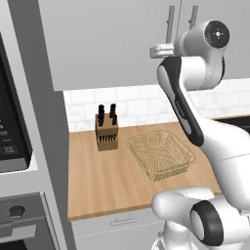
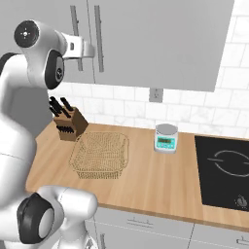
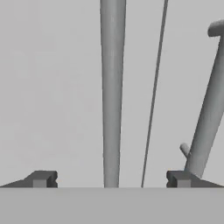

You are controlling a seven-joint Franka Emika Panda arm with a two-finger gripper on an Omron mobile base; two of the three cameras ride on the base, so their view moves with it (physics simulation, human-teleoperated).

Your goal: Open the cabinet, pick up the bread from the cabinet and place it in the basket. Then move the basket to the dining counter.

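My jaws: spread wide, holding nothing; in the hand view my gripper (image 3: 111, 179) has one dark tip low at the left and one low at the right, with a handle (image 3: 112, 87) of the cabinet (image 3: 52, 87) standing between them.
Handle: a long silver bar running from the top of the hand view down to its lower middle; I cannot tell whether my tips touch it.
Second handle: a matching bar (image 3: 210, 113) leaning along the right edge of the hand view, past the thin seam between the two doors.
Cabinet: light grey, flat doors shut, across the upper part of the left base view (image 1: 107, 44) and the upper part of the right base view (image 2: 160, 44).
Bread: hidden from me; the doors are shut.
Basket: golden wire mesh, resting on the wooden counter, centre right in the left base view (image 1: 161, 154), left of centre in the right base view (image 2: 99, 154).
Counter: light wood (image 2: 160, 180), bare around the basket, grey drawer fronts beneath.
Knife block: near the basket's back corner, by the tiled wall (image 1: 106, 128) (image 2: 68, 121).
Scale: small, white with a teal face, right of the basket (image 2: 166, 138).
Hob: black glass at the right edge of the right base view (image 2: 223, 170).
Wall: white tiles (image 2: 194, 109) with a grey socket (image 2: 155, 94) under the cabinet.
Oven tower: grey, at the left edge of the left base view (image 1: 19, 146).
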